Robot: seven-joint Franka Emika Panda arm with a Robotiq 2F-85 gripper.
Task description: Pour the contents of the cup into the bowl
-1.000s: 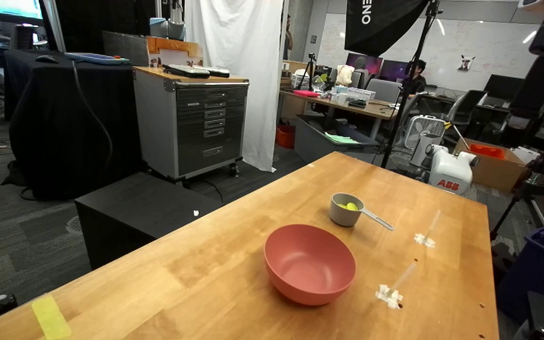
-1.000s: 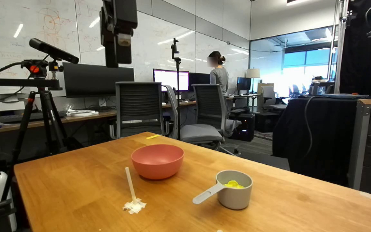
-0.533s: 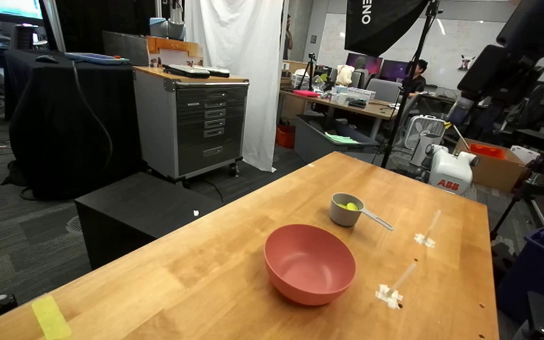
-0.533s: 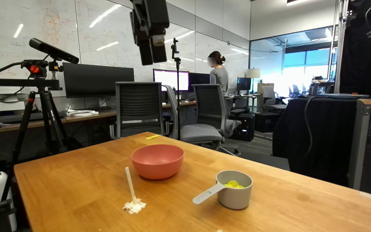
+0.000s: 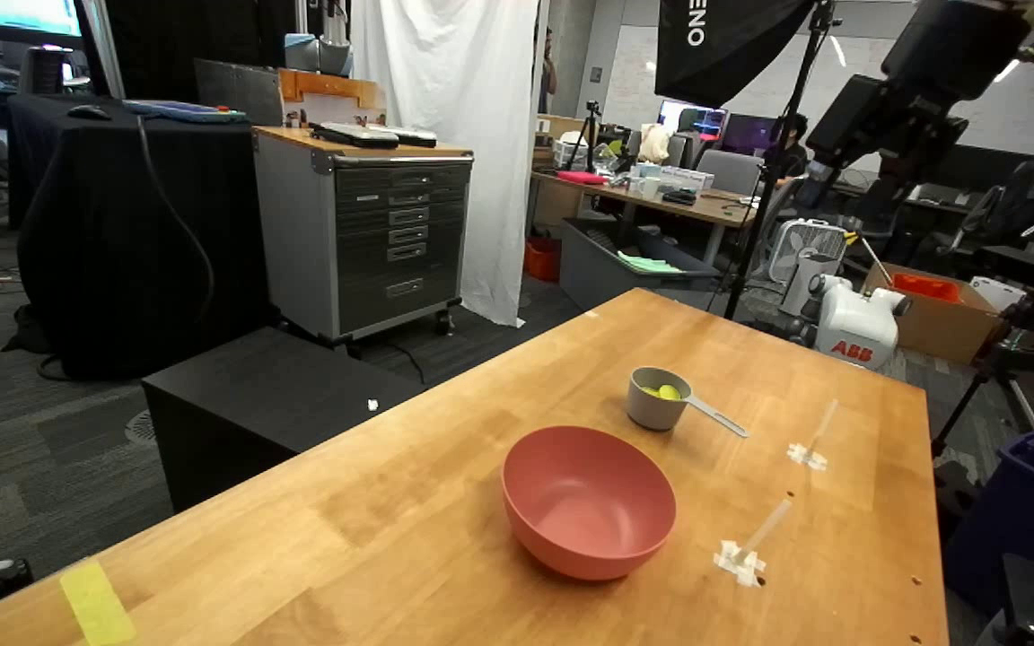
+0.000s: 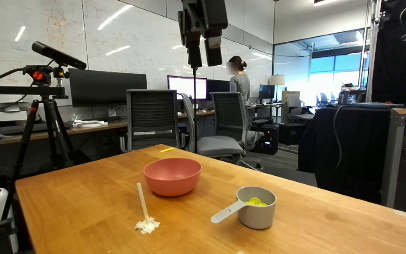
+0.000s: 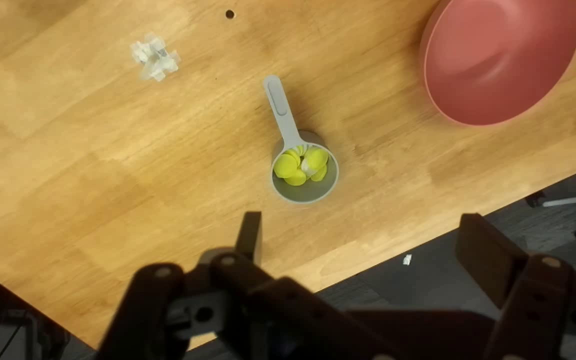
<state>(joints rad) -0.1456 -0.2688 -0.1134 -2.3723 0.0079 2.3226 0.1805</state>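
Swinging toward 3 o'clock in an exterior view since half a second ago, the gripper (image 6: 204, 66) is hanging well above the level of the worktop (image 6: 97, 197), between 12 and 1 o'clock from the salmon-pink bowl (image 6: 172, 184). Its jaws are standing wide apart (the wrist view is showing the worktop's edge running between them). Bowl and grey measuring cup (image 6: 257, 217) are keeping their places. Sitting upright on the worktop, the measuring cup is holding a heap of flat, rounded yellow pieces (image 7: 314, 159). In the wrist view its handle (image 7: 279, 107) is pointing to about 11 o'clock, and the bowl is resting apart from the cup, at 2 o'clock and partly out of view. In an exterior view, a pale stick (image 6: 142, 201) is tilting up from a patch of white tape (image 6: 147, 226) at 7 o'clock from the bowl.
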